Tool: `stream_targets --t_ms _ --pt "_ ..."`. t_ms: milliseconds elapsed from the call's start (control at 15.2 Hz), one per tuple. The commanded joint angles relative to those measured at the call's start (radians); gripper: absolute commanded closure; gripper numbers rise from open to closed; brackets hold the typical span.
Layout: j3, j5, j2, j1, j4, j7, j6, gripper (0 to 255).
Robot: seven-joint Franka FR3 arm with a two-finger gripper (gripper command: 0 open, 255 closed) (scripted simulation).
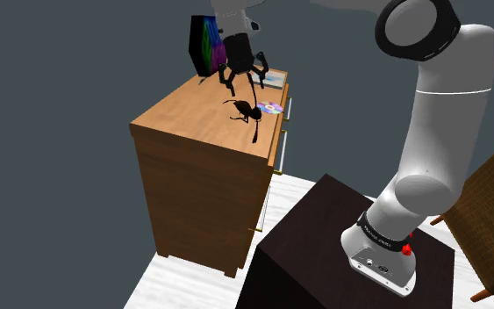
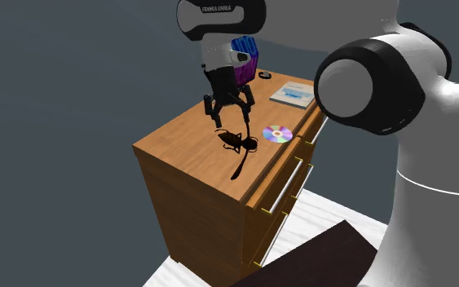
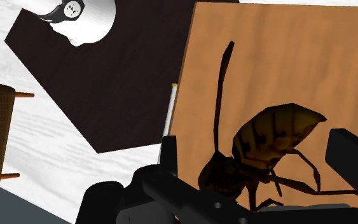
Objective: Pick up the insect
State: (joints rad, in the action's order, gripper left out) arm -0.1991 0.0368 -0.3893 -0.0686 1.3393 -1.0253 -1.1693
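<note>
A dark brown insect (image 1: pixel 247 111) (image 2: pixel 237 141) with long thin legs and a striped abdomen lies on top of a wooden dresser (image 1: pixel 186 118) (image 2: pixel 185 140), near its front edge above the drawers. My black gripper (image 1: pixel 240 83) (image 2: pixel 230 118) hangs just over it, pointing down, open. In the wrist view the insect (image 3: pixel 273 137) sits between the two spread fingers of the gripper (image 3: pixel 260 149); one fingertip (image 3: pixel 352 156) is close to its abdomen, the other stands apart from it.
A shiny disc (image 1: pixel 269 107) (image 2: pixel 277 133) lies beside the insect. A flat booklet (image 1: pixel 271 79) (image 2: pixel 293 94), a colourful box (image 1: pixel 205 44) (image 2: pixel 245 61) and a small dark object (image 2: pixel 264 76) are farther back. The dark stand (image 1: pixel 324 255) and a wicker chair (image 1: pixel 490 211) are nearby.
</note>
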Motion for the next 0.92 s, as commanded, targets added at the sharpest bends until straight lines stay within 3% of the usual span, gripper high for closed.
stream_targets --t_ms 0,594,660,858 --pt "0.011 0.003 -0.079 0.004 -0.087 -0.047 0.039 0" --pt "0.013 0.0 -0.076 0.001 0.019 -0.037 -0.064 0" --pt "0.013 -0.001 -0.077 0.001 0.015 -0.037 -0.062 255" --pt "0.014 -0.001 -0.077 0.001 0.016 -0.036 -0.062 255"
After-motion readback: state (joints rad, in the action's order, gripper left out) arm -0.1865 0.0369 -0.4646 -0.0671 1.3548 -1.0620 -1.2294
